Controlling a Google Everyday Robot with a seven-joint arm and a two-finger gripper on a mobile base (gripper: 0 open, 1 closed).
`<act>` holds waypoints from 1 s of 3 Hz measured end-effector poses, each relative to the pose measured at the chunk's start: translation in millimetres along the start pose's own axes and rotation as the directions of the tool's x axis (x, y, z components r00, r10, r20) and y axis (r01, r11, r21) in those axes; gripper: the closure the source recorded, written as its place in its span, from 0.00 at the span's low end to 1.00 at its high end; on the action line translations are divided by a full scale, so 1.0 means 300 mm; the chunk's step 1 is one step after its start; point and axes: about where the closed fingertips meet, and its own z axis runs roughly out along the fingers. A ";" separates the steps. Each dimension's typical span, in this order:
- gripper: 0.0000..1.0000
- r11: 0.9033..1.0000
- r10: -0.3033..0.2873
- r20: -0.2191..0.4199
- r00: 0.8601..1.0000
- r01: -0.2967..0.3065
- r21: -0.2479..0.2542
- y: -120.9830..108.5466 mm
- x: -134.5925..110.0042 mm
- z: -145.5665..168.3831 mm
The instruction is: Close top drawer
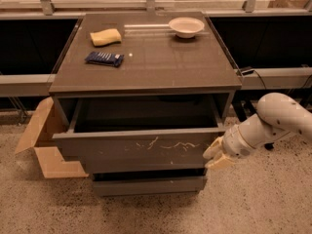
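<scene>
Claw [216, 156] possibly against top drawer [141, 149] edge

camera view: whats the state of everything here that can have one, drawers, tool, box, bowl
top drawer, pulled out, open
lower drawer, looks shut or nearly so
tool, beside the right end of the top drawer's front, contact unclear
cardboard box, flaps open, on the floor left of the cabinet
bowl, upright on the cabinet top, looks empty
blue packet, lying flat on the cabinet top
</scene>
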 end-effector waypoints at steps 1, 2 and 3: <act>0.64 0.998 -0.008 -0.010 1.000 0.009 0.061 -0.071 0.022 -0.062; 0.40 0.994 -0.009 -0.016 1.000 0.011 0.105 -0.120 0.046 -0.111; 0.17 0.992 -0.006 -0.014 1.000 0.008 0.125 -0.162 0.073 -0.132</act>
